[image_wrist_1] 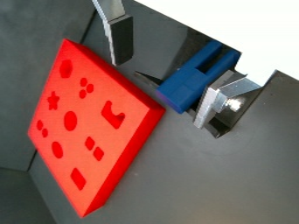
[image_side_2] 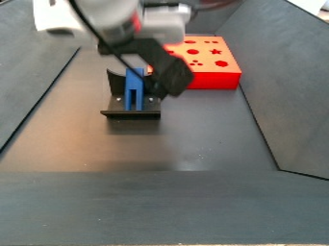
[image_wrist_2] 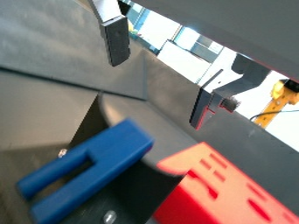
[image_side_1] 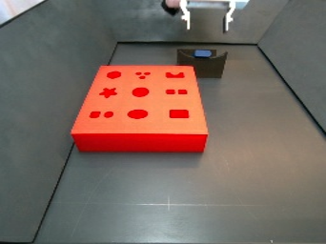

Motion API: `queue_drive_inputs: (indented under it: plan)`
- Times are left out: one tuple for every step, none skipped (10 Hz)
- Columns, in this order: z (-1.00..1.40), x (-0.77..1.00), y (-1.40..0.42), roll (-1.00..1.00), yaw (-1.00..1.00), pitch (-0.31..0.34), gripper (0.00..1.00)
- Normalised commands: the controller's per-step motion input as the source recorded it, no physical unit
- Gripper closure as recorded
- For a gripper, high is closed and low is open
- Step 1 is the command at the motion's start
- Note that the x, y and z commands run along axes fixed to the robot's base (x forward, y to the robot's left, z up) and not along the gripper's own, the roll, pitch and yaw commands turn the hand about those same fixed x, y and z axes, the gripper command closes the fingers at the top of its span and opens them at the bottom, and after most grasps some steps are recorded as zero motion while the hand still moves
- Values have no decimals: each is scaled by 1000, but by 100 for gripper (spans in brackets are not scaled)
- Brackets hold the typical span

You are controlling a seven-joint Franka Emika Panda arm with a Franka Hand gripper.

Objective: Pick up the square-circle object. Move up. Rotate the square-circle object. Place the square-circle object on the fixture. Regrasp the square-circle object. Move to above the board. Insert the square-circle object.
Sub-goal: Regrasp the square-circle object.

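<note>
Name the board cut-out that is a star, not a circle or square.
The star cut-out on the board, beside a round hole; the end effector hangs above the fixture.

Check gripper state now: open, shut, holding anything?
Gripper: open, holding nothing, above the fixture. In both wrist views the fingers stand apart, clear of the square-circle object, which rests on the fixture.

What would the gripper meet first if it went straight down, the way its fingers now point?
Probably the square-circle object, which stands on the fixture. The gripper hangs open right above it, and in a wrist view the blue piece lies between the fingers. Depth is not certain.
</note>
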Motion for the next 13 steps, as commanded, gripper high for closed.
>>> queue_drive_inputs:
  plan:
    - [701,-29,5,46,30,92,0]
    - [464,-24,6,41,7,106,0]
    - [345,-24,8,40,-4,111,0]
    - [725,-92,-781,1000,8,64,0]
    - [607,-83,-734,1000,7,59,0]
    - [473,-100,-603,1000,7,49,0]
    - [289,-110,-447,1000,6,41,0]
    - [113,-86,-286,1000,6,36,0]
    - [60,-51,-128,1000,6,35,0]
    - [56,-32,-50,1000,7,37,0]
    - [18,-25,-29,1000,7,33,0]
    - [15,-30,-25,1000,7,30,0]
    - [24,-40,-25,1000,9,25,0]
